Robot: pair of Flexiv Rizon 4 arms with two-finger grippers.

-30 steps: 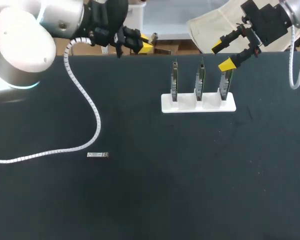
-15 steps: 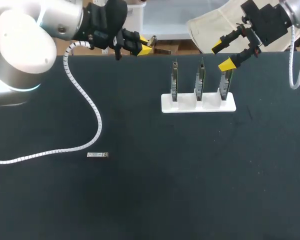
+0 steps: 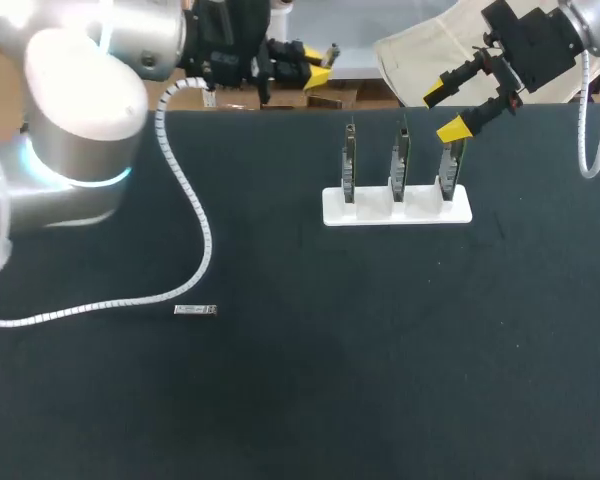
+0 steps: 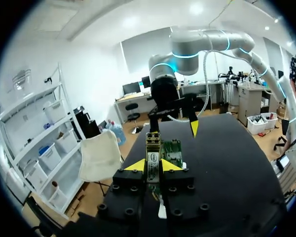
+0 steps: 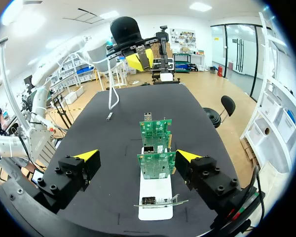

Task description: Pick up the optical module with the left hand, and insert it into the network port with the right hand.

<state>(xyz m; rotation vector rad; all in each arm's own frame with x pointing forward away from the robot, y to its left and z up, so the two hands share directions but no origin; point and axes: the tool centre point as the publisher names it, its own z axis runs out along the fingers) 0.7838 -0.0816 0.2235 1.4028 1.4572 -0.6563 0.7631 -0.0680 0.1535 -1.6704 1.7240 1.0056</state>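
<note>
Since the earlier frames my left arm has swung to the right along the far edge of the table, and its gripper has travelled closer to the boards. My right arm has kept its place.

The optical module (image 4: 153,148) is off the table, pinched from two sides between the yellow tips of the left gripper (image 4: 153,166). Its front end sticks out ahead of the fingers towards the three green boards (image 5: 156,164). These boards stand upright in a row in a white stand (image 3: 420,208). The right gripper (image 3: 446,110) hangs just above the right end of this row with its fingers spread wide and nothing between them.

I judge that the first part of the task, the pick-up with the left hand, is done. The hand-over to the right gripper and the insertion into the network port are both still to do.

The rear end of the module is hidden between the black finger bodies, so I cannot tell how deep it sits. In the head view the module is too small to make out well. Small metal cages show on the boards, but which port is meant I cannot tell. Well apart from the stand, a small flat piece (image 3: 195,310) lies on the table beside the white coiled cable (image 3: 185,215) of the left arm.
</note>
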